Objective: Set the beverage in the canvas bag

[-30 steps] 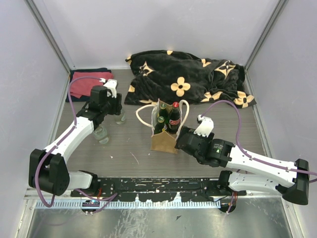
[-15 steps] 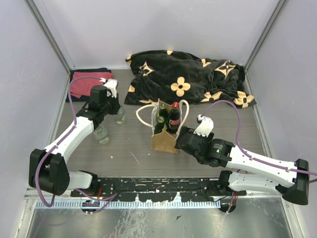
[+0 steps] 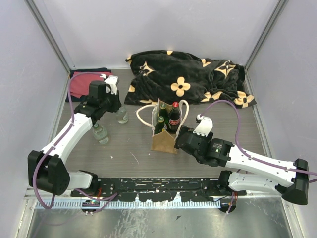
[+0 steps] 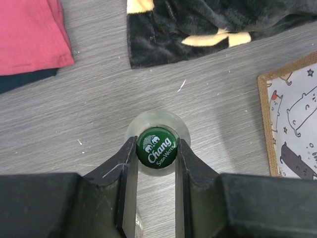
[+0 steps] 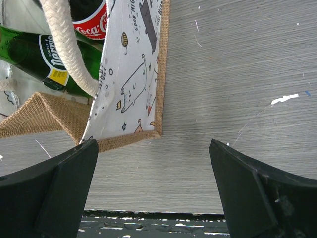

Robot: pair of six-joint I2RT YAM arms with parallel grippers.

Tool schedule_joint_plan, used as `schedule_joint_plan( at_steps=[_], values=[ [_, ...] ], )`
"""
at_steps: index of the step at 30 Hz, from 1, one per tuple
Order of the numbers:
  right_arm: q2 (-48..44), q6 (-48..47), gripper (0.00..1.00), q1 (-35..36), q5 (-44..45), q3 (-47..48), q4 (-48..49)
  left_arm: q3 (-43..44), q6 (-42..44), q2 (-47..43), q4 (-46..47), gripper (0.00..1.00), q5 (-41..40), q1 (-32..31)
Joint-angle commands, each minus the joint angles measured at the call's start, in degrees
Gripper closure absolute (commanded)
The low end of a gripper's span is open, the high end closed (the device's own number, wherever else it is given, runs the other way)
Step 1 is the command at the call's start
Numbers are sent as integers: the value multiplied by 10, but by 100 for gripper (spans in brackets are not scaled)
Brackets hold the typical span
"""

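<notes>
One clear bottle (image 4: 156, 119), green "Chang Soda Water" cap (image 4: 156, 148), in left gripper (image 4: 156, 143)

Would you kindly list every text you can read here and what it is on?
"Chang SODA WATER": green bottle cap.
"Coca-Co", partly hidden: red bottle label.
Green bottle label: only partly readable.
Bag print lettering: too small.
</notes>
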Motion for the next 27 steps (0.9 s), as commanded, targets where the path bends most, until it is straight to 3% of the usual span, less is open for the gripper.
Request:
schedule_joint_plan(
  at_steps=[1,8,17,27],
  values=[
    [-9,1,0,-2,6,-4,19,50,0,-39,45,100,20,0],
    [-11,4,0,-2,4,-8,18,89,-10,-46,19,100,35,-1],
    [-22,4,0,-2,5,-14,18,234,-36,-32,-50,100,90,-9],
    [-32,4,0,-2,5,-19,18,377,-58,4,-101,100,115,-100]
  ],
)
